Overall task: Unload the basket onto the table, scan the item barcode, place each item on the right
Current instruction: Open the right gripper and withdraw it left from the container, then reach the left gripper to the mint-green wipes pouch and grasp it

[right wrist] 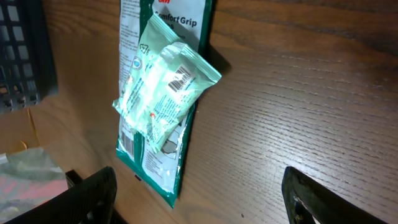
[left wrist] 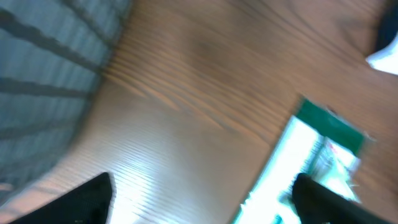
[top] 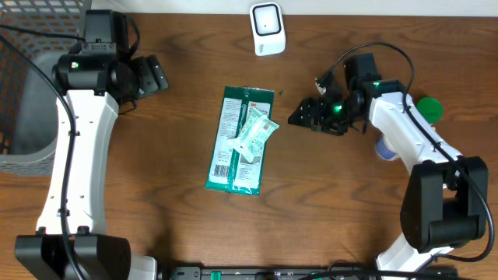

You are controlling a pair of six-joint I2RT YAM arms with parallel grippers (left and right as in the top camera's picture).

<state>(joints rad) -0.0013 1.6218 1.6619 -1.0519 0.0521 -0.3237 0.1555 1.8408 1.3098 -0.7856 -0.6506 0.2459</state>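
A small pale green packet (top: 255, 132) with a barcode (right wrist: 180, 76) lies on top of a long flat green package (top: 233, 152) in the middle of the table. The white scanner (top: 267, 29) stands at the far edge. My right gripper (top: 303, 115) hovers just right of the packet, open and holding nothing. In the right wrist view the packet (right wrist: 165, 87) lies ahead of the spread fingers (right wrist: 87, 199). My left gripper (top: 152, 75) is up by the basket, open and empty. Its view is blurred, with the green package (left wrist: 323, 143) at the right.
A grey wire basket (top: 19, 93) stands at the left edge, also seen in the left wrist view (left wrist: 43, 74). A green-capped bottle (top: 428, 109) and a pale blue object (top: 384, 148) sit by the right arm.
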